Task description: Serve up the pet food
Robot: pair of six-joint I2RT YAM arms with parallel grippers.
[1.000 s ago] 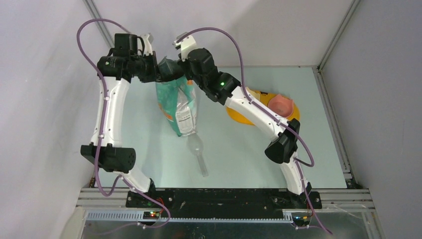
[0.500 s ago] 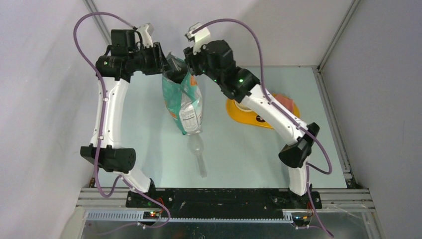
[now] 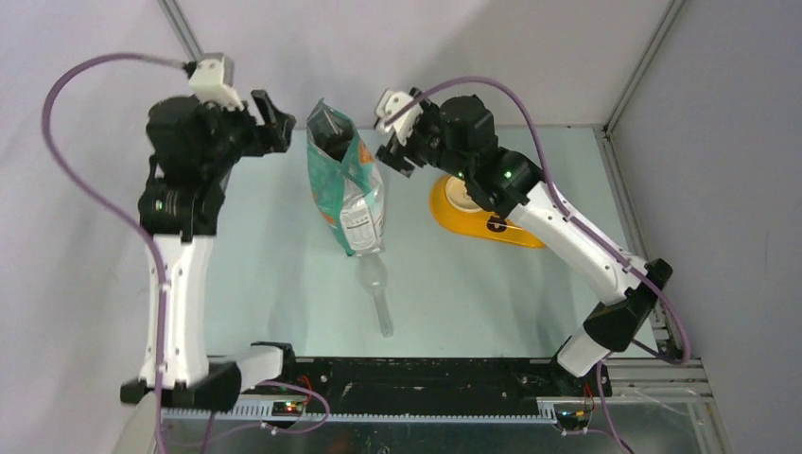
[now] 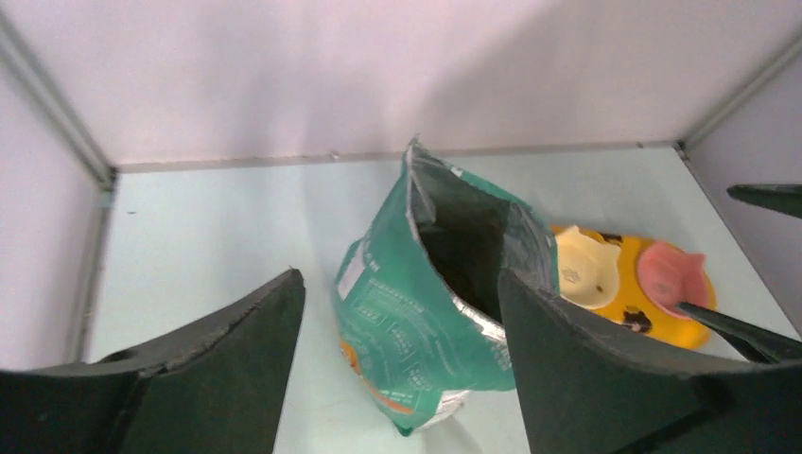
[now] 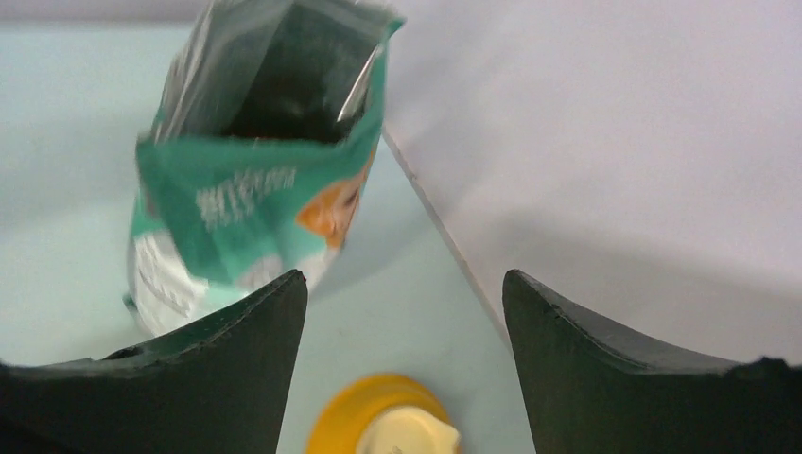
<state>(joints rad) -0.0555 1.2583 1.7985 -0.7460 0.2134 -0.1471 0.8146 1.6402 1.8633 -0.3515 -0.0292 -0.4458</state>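
The teal-and-white bag (image 3: 345,189) stands upright on the table by itself, its top spread open. The pet food is hidden in the bag's dark mouth (image 4: 463,251). My left gripper (image 3: 274,118) hovers open just left of the bag's top, touching nothing. In the left wrist view the left gripper (image 4: 399,284) frames the bag (image 4: 416,331) from a distance. My right gripper (image 3: 392,151) hangs open to the right of the bag's top, also apart from it. In the right wrist view the right gripper (image 5: 405,279) is empty, with the bag (image 5: 246,199) at upper left.
A yellow double-bowl feeder (image 3: 473,225) lies right of the bag under the right arm, with a cream bowl (image 4: 586,270) and a pink bowl (image 4: 671,279). A clear plastic scoop (image 3: 375,288) lies in front of the bag. Grey walls close in the back and both sides.
Both grippers were shut on the bag's top edges. They have opened, let go and pulled back to either side. The bag now stands alone with its mouth open.
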